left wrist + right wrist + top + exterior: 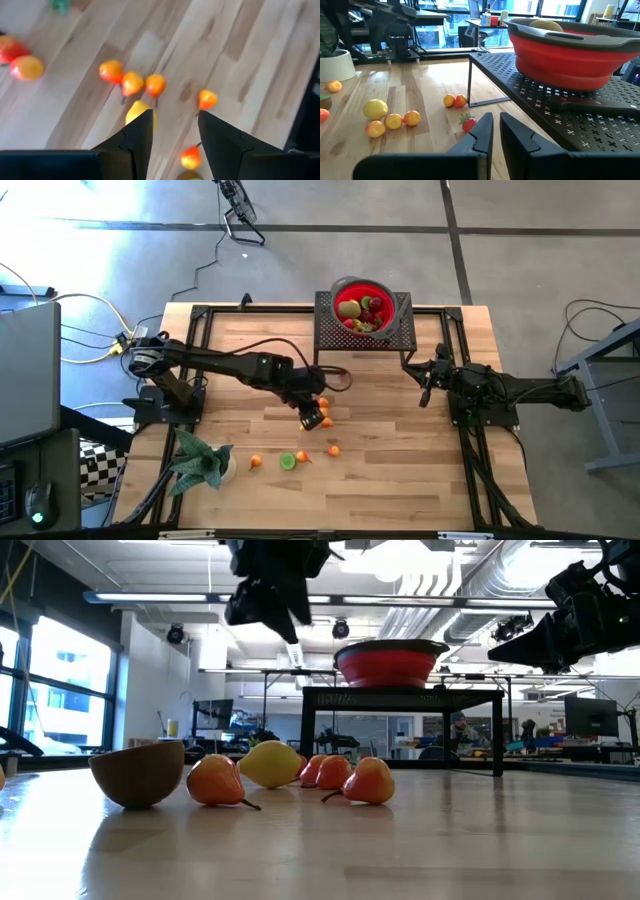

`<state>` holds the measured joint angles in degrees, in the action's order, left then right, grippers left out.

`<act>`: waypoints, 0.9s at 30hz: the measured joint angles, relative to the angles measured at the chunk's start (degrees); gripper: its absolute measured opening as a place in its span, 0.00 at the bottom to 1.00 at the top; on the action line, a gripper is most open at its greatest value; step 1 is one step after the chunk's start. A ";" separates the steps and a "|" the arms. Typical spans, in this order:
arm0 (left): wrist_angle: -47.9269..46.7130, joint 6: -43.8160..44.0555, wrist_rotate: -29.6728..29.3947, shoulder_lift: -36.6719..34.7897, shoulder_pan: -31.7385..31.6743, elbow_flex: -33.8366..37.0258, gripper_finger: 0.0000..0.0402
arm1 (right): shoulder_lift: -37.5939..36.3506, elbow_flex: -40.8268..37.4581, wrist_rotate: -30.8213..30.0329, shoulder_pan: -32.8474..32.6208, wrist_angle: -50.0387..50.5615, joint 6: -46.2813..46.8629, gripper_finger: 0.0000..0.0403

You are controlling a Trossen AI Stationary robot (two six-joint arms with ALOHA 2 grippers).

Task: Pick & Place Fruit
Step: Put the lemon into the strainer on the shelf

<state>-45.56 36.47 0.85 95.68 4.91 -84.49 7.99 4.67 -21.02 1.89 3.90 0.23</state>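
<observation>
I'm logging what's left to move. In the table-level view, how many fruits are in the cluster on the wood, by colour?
brown kiwi half: 1
yellow lemon: 1
orange-red fruits: 4
Total: 6, counting only what shows in this view; others may be hidden behind.

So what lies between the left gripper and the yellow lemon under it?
Nothing: in the left wrist view the open left gripper hangs above the lemon, with orange-red fruits around it.
</observation>
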 joint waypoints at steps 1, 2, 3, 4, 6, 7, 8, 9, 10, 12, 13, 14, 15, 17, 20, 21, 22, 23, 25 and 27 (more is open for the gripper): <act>-0.71 -0.04 -0.02 0.00 -0.02 0.00 0.38 | 0.00 -0.02 0.00 0.00 -0.01 0.00 0.07; -1.31 -0.07 -0.03 0.00 -0.01 0.00 0.38 | 0.00 0.00 0.00 0.00 -0.02 -0.01 0.07; -1.82 -0.08 -0.03 0.00 0.00 0.00 0.38 | 0.00 -0.02 0.00 0.00 0.00 0.00 0.07; -1.91 -0.13 -0.01 0.00 0.00 0.00 0.38 | 0.00 -0.01 0.00 0.00 -0.02 -0.01 0.07; -1.63 -0.15 -0.01 0.02 0.00 0.00 0.38 | 0.00 -0.02 0.00 0.00 0.00 0.00 0.07; -1.49 -0.15 -0.01 0.02 0.00 0.00 0.38 | 0.00 0.00 0.00 0.00 0.00 0.00 0.07; -1.23 -0.15 -0.02 0.02 0.00 0.00 0.38 | 0.00 0.00 0.00 0.00 0.00 0.00 0.07; -0.98 -0.15 -0.02 0.02 0.00 0.00 0.38 | 0.00 0.00 0.00 0.00 0.00 0.00 0.07; -0.73 -0.15 -0.02 0.02 0.00 0.00 0.38 | 0.00 0.00 0.00 0.00 0.00 0.00 0.07; -0.66 -0.15 -0.01 0.02 0.00 0.00 0.38 | 0.00 -0.01 0.00 0.00 0.00 0.00 0.07; -0.72 -0.15 -0.03 0.04 0.00 0.00 0.39 | 0.00 0.00 -0.02 0.00 0.00 0.00 0.07; -0.91 -0.08 -0.01 0.04 0.00 0.00 0.39 | 0.00 0.00 -0.02 0.00 0.00 0.00 0.07; -1.18 0.02 0.02 0.04 0.00 0.00 0.40 | 0.00 0.00 -0.02 0.00 0.00 -0.02 0.07; -1.63 0.19 0.32 0.05 0.00 0.00 0.43 | 0.00 0.00 -0.02 0.00 0.00 0.00 0.07; -2.57 1.99 0.30 0.36 -0.02 0.00 0.50 | 0.00 0.00 -0.02 0.00 0.00 0.00 0.07; -2.79 2.47 0.25 0.50 -0.02 0.00 0.54 | 0.00 0.00 -0.02 0.00 0.00 0.00 0.07; -3.01 2.77 0.12 0.57 -0.02 0.02 0.57 | 0.00 -0.02 -0.02 0.00 0.00 0.00 0.07; -3.06 2.82 0.03 0.57 -0.02 0.02 0.61 | 0.00 0.00 -0.02 0.00 0.00 0.00 0.07; -3.01 2.82 0.01 0.65 -0.03 0.02 0.68 | 0.00 0.00 -0.02 0.00 0.00 0.00 0.07; -3.03 2.82 0.01 1.10 -0.03 0.02 0.75 | 0.00 -0.02 -0.02 0.00 0.00 0.00 0.07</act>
<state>-48.59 39.29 0.86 96.78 4.88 -84.47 7.99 4.65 -21.04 1.89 3.90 0.23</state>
